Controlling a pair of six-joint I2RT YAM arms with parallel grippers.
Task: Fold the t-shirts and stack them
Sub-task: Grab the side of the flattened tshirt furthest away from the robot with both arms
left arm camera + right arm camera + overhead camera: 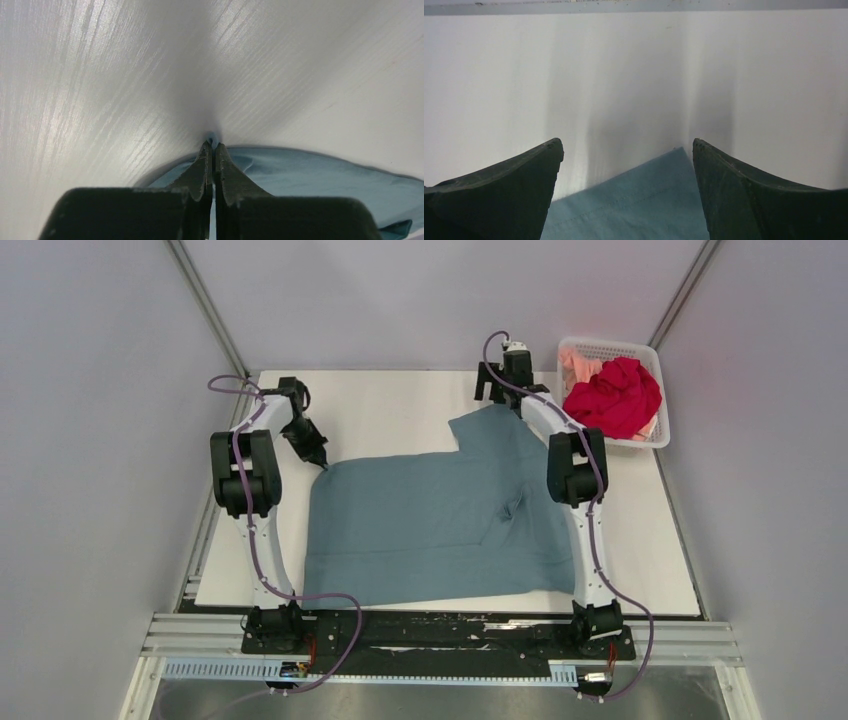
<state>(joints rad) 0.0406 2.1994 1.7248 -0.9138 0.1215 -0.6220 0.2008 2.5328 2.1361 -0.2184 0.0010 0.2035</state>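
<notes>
Teal t-shirt (430, 525) lies spread across the middle of the table (400, 400), mostly flat, with a pucker near my right arm. One sleeve juts toward the far right. I see no other sleeve, and I cannot tell whether it is tucked under. I judge this to be the very start: the cloth is laid out, but I can make out no finished fold.

My left gripper (213, 146) has its jaws pressed together at the shirt's far left corner. A sliver of blue shows at the tips, so I take it that I am pinching the edge there. My right gripper (626, 145) hangs over the tip of the jutting sleeve with its jaws wide apart and nothing between them, the sleeve's corner lying just below the gap.

The red t-shirt (615, 395) and the peach t-shirt (578, 365) sit crumpled together in the basket (660, 435) at the far right corner, untouched. So all three folds are left to do, and no stack exists yet.
</notes>
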